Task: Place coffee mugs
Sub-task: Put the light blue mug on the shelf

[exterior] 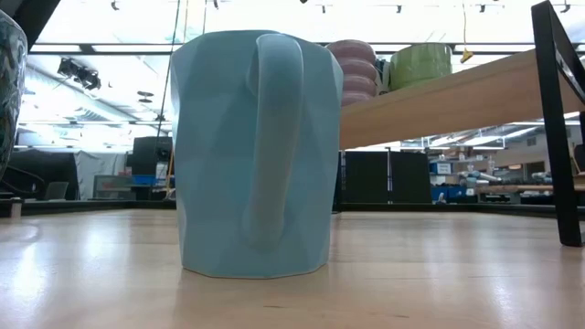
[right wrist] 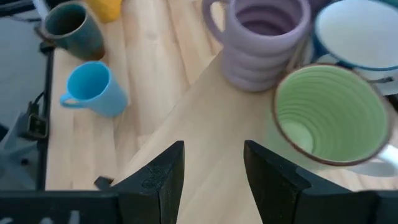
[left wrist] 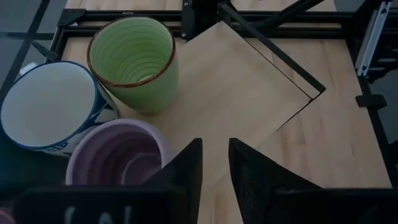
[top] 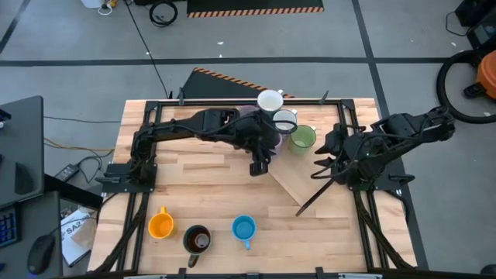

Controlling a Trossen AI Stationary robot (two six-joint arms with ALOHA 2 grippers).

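Mugs cluster on a raised wooden shelf [top: 298, 182] — ribbed lavender ceramic mug [left wrist: 118, 155] just beside the left claw [left wrist: 214, 168], whose fingers stand slightly apart and empty. Right claw [right wrist: 211, 171], parted, faces the ribbed green mug [right wrist: 329, 121].

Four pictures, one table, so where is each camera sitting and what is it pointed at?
High view: overhead, looking straight down; both arms show.
Low view: at tabletop height, facing the blue mug; no arm shows.
Left wrist view: on the left arm, past the open left gripper toward the green mug.
Right wrist view: past the open right gripper.
Both wrist views share the green mug.
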